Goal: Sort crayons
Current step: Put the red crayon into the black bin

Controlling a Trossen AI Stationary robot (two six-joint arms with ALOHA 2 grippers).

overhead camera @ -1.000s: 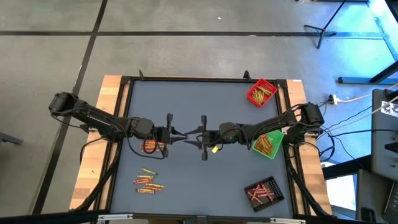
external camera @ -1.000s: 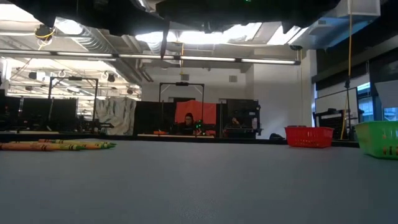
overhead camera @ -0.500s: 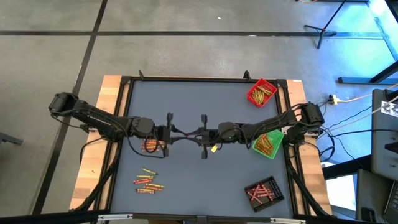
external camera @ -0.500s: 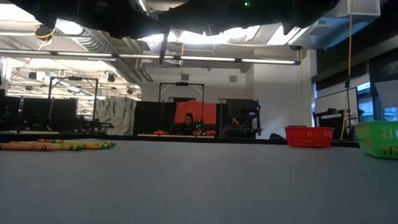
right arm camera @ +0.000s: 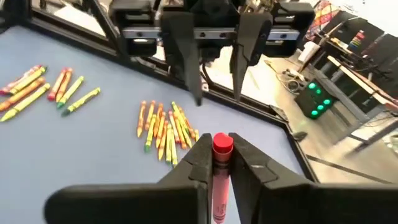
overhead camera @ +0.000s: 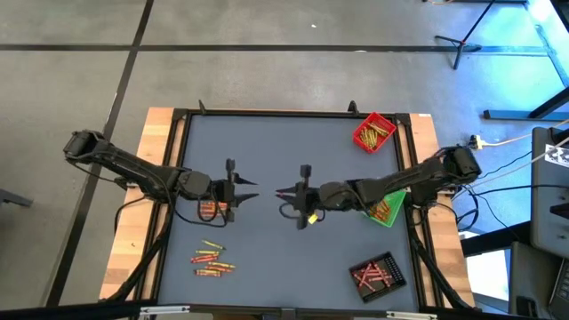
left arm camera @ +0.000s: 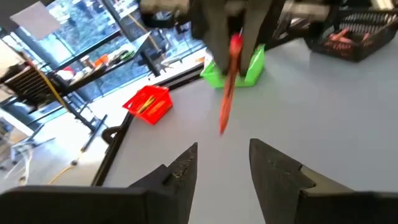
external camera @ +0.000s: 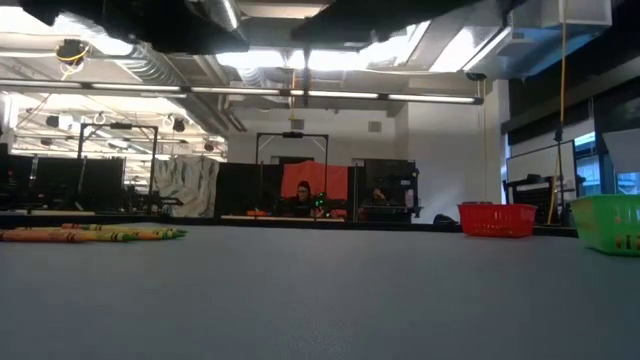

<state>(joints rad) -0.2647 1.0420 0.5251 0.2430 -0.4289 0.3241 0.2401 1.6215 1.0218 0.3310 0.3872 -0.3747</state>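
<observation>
So the right gripper (overhead camera: 283, 193) sits just right of the middle of the high view, clenched on a red crayon (right arm camera: 219, 169), which you can see pinched between its fingers in the right wrist view. Facing it from the left, a gap apart, is the left gripper (overhead camera: 252, 190), fingers spread and holding nothing.

One bunch of loose crayons (overhead camera: 212, 210) lies on the table (overhead camera: 284, 147) under the left arm, left of center, and another pile (overhead camera: 212, 258) sits lower left.

Over on the right side there's a red tray (overhead camera: 373, 132) at the upper right, a green tray (overhead camera: 386, 206) at mid right partly under the right arm, and a black tray (overhead camera: 376, 274) at the lower right, each with crayons in it.
</observation>
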